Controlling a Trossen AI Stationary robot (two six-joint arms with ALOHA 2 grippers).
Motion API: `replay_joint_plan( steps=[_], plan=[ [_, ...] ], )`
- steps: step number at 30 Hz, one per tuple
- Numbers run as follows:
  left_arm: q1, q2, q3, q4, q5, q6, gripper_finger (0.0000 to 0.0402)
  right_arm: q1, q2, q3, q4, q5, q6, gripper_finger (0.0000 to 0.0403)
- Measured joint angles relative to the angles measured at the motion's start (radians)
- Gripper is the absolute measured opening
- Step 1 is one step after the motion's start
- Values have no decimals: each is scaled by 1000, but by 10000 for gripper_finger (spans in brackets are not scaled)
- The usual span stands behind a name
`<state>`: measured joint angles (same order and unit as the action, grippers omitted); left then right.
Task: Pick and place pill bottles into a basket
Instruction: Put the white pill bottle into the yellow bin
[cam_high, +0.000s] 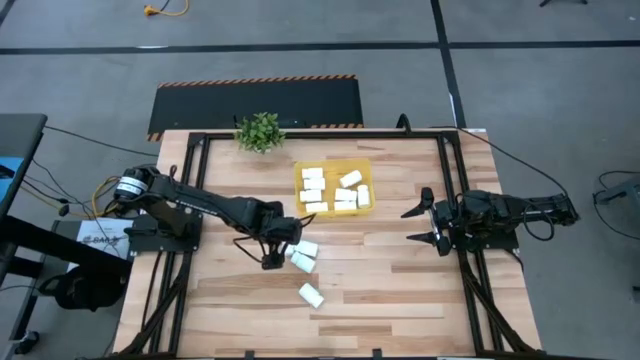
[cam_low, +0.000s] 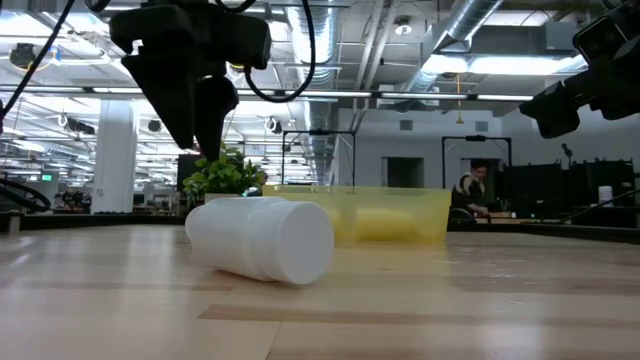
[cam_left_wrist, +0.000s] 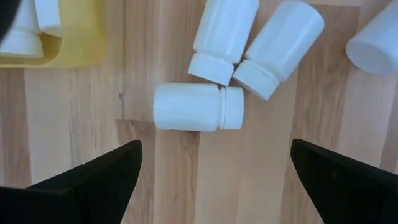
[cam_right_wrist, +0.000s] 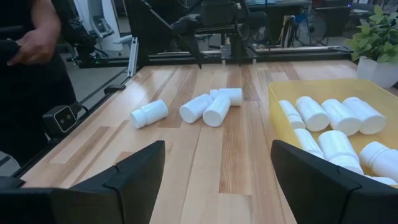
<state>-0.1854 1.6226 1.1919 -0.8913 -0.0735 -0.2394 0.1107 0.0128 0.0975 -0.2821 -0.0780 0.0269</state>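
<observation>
A lone pill bottle (cam_low: 262, 238) is lying on its side nearest the low camera, filling the foreground; from above it is sitting apart at the near middle of the table (cam_high: 400, 300). Beyond it, three more pill bottles (cam_high: 303, 254) are lying clustered on the wood just near-left of the basket (cam_high: 335, 165); in the left wrist view one (cam_left_wrist: 198, 107) is lying crosswise, two others angling their caps toward it. The left gripper (cam_high: 272, 245) is hovering over this cluster, jaws spread wide, nothing between the fingers (cam_left_wrist: 99, 177). The basket is sitting at the far middle of the table, holding several bottles on their sides (cam_right_wrist: 339, 117). A small potted plant (cam_high: 260, 131) is standing at the far edge, left of the basket. The right gripper (cam_high: 422, 223) is waiting at the right edge, jaws partly spread, empty. A person's hand (cam_right_wrist: 34, 43) is showing beyond the table's near edge.
</observation>
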Motion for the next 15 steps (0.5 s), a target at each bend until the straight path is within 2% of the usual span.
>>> replay_joint_plan(
  steps=[10, 15],
  plan=[
    [23, 127, 19, -9, 65, 13, 400, 0, 0, 0, 0, 0, 0, 286],
    [23, 149, 32, -11, 70, 13, 400, 0, 0, 0, 0, 0, 0, 286]
  ],
)
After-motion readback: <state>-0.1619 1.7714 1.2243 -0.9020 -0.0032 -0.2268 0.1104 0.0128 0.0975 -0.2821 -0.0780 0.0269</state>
